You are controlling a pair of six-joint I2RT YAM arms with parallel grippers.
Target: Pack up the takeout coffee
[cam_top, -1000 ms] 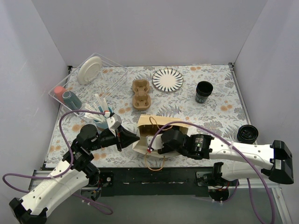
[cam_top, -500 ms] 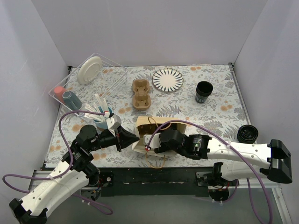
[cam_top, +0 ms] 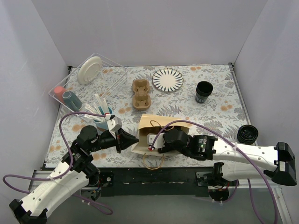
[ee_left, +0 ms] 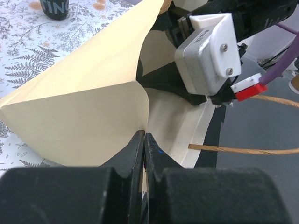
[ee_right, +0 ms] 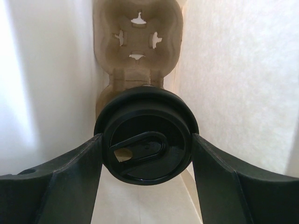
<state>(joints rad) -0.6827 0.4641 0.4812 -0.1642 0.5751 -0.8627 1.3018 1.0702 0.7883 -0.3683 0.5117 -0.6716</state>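
the paper bag has just swung a touch as the left gripper, clenched on its rim, nudges toward the right wrist. the right gripper is deep inside, grasping 1 lidded coffee cup squarely between its jaws, with the carrier just beyond. packing looks close. the cup body hides under the lid, so i can't tell if it's seated.

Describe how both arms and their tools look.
The left arm and right arm have white links with black joints and wrists. A purple cable loops along each. The left tool and right tool have black fingers; a white box-shaped camera with a red tab sits at the right wrist.
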